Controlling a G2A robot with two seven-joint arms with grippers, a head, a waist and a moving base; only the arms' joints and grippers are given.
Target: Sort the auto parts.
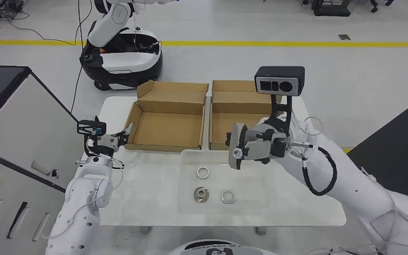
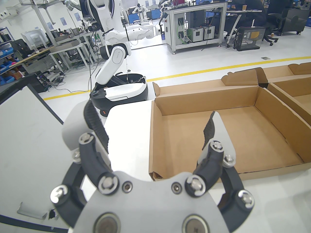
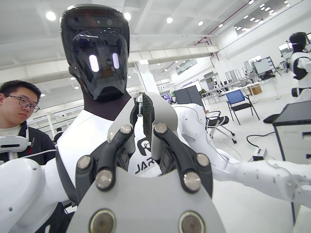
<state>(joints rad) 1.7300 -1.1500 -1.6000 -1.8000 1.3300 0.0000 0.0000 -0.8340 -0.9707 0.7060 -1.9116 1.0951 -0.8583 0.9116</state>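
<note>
A: Near edge first. What's on the counter [image 1: 146,191]?

B: Three loose parts, front middle. There's a hub-shaped piece [image 1: 201,194] with a ring [image 1: 227,197] just beside it, and a second ring [image 1: 203,172] a little behind the hub. All three lie apart from both arms.

A: Right jaws?

B: They're held up above the counter, just behind those three, tips pointing toward the near side. They're pressed together on a small metal part [image 3: 139,107]. It's a threaded stub, sitting between the two pads [image 3: 148,112] close to their tips and pinched from both sides.

A: Left jaws?

B: Spread wide. They're at the counter's left side, just beside the near left corner of the left box [image 1: 169,127]. In the left wrist view one finger [image 2: 211,129] shows in front of the box floor and the other [image 2: 94,122] is outside the box wall, over the counter. Can't tell if either touches cardboard. The loose parts are well apart from these jaws.

A: Farther back?

B: The left box and the right box [image 1: 220,124] are both open cardboard, side by side, flaps folded out on the far side. The right arm [image 1: 299,159] covers part of the right box. Beyond the counter, another white robot [image 1: 124,60] stands on the floor.
</note>
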